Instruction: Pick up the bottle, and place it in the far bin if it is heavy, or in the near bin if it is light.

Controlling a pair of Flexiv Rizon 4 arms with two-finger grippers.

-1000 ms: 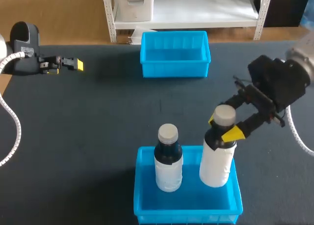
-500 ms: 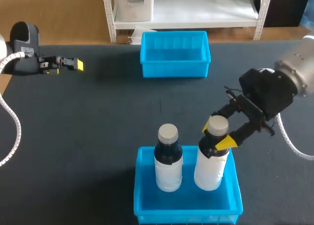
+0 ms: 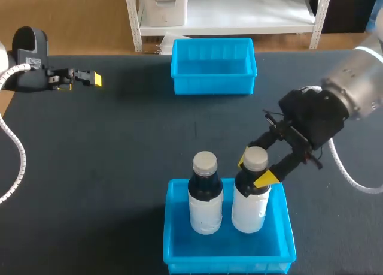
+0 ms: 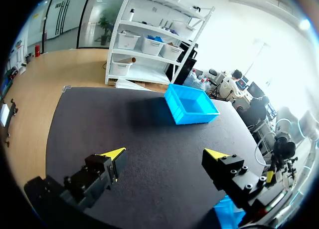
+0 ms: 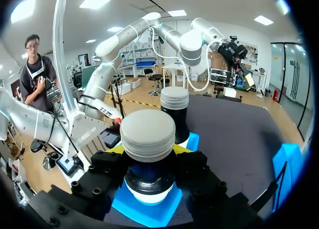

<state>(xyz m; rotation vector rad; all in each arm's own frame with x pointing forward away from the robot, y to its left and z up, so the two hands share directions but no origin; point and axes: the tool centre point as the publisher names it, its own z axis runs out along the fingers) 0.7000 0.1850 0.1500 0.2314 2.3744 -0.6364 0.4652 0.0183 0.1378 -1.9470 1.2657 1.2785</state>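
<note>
Seen from the right wrist, the held bottle's dark shoulder and the top of its white label show between the claw's fingers

The right arm (image 3: 353,92) bends down and inward. Its black wrist (image 3: 311,116) is tilted, so the right gripper (image 3: 254,167) points down at a slant and is closed on the neck of a bottle (image 3: 249,204), one yellow tip on each side just under the cap. The left arm (image 3: 27,77) lies low and level, and the left gripper (image 3: 93,78) points to the right across the table with its two fingers (image 4: 99,171) spread wide apart.
</note>
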